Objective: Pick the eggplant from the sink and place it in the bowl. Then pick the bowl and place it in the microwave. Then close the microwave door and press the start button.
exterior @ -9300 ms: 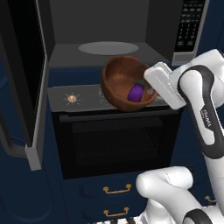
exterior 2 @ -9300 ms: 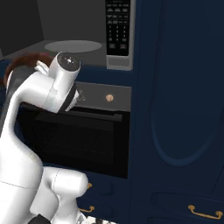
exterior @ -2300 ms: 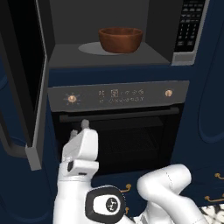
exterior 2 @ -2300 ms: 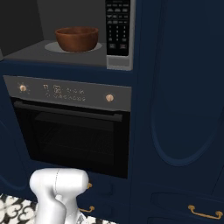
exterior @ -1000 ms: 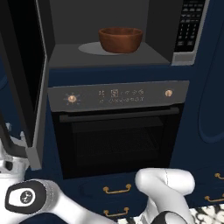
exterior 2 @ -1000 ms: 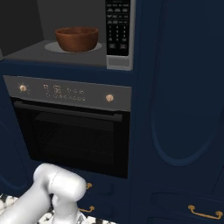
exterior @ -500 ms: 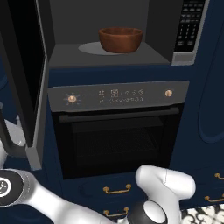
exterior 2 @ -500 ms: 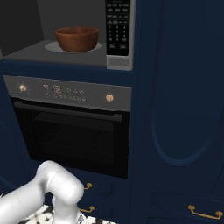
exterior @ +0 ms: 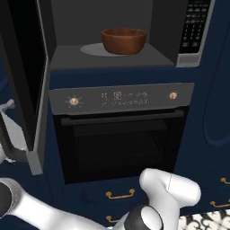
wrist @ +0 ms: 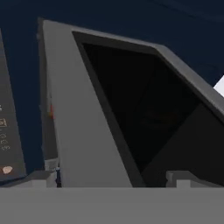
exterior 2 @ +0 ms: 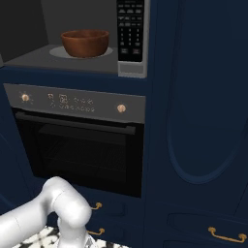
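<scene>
In the left base view we saw the bowl [exterior: 124, 40] sitting on the round turntable inside the microwave [exterior: 112, 33], whose keypad panel [exterior: 194, 26] stood at its right. The microwave door [exterior: 28, 81] hung open at the left, above the oven [exterior: 119, 130] with its knobs. We could not see the eggplant.

In the right base view the bowl [exterior 2: 85, 43] rested in the same open cavity, left of the keypad.

In the hand view the gripper [wrist: 111, 177] stood wide open with nothing between its tips, just before the door's grey frame [wrist: 74, 113] and black window.
</scene>
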